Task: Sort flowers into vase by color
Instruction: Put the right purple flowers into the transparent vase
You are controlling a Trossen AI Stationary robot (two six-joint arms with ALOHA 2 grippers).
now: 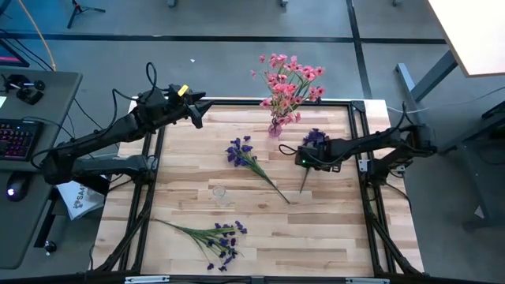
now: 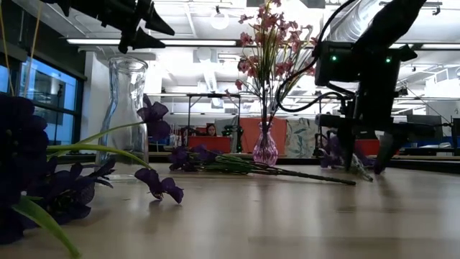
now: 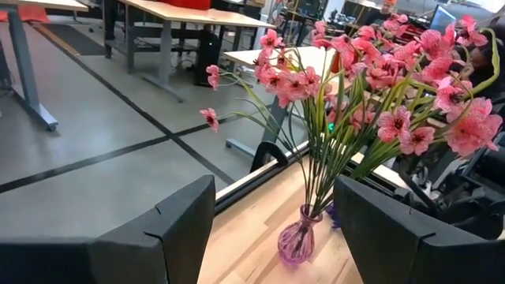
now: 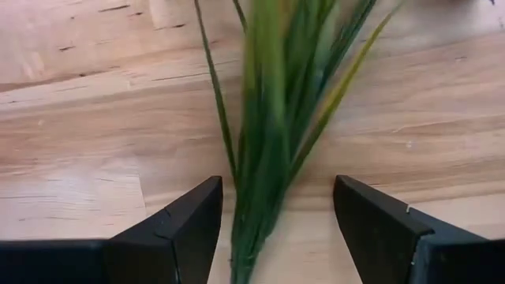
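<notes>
— What's near the right gripper (image 1: 304, 164)?
— A purple sprig (image 1: 309, 154) lies on the table (image 1: 331, 229) under it, green stems between its spread fingers. Pink flowers (image 1: 290, 83) in a vase (image 1: 275, 126) stand just beyond.
— And low down?
— A clear vase (image 2: 128, 115) shows there. The left gripper (image 1: 199, 110) hovers, parted, empty.

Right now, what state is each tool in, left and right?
Left tool: open, empty, raised near the pink flowers.
Right tool: open, straddling a purple flower's stem, not gripping yet.
</notes>
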